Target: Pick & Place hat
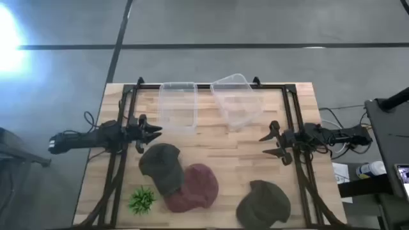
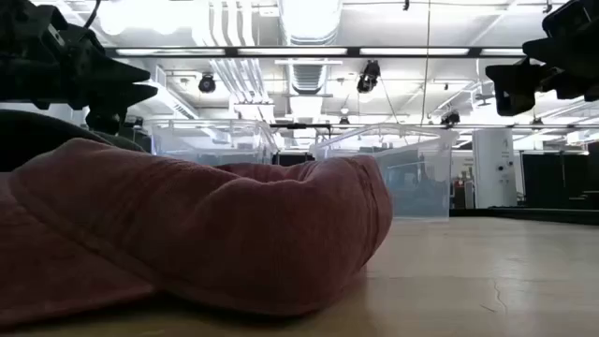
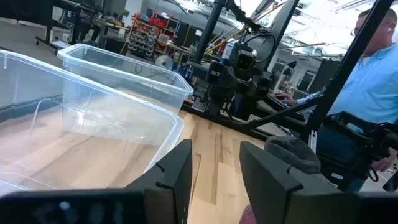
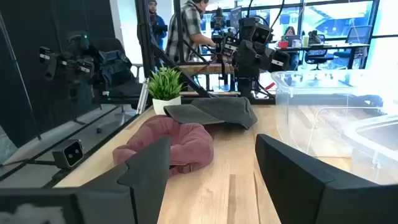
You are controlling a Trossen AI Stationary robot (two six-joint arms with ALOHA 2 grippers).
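Note:
Three hats lie on the wooden table: a dark grey-green cap (image 1: 161, 167) at the centre left, a maroon cap (image 1: 193, 188) beside it toward the near edge, and an olive cap (image 1: 263, 203) at the near right. The grey-green cap's near edge overlaps the maroon cap. My left gripper (image 1: 153, 134) is open and empty, hovering just beyond the grey-green cap's far edge. My right gripper (image 1: 271, 145) is open and empty at the table's right, above the bare wood. The maroon cap (image 2: 187, 234) fills the lower left of the low view.
Two clear plastic bins (image 1: 177, 106) (image 1: 236, 99) stand at the table's far edge. A small green plant (image 1: 142, 199) stands at the near left. A black frame (image 1: 121, 128) runs along the table's sides. People stand beyond the table in the wrist views.

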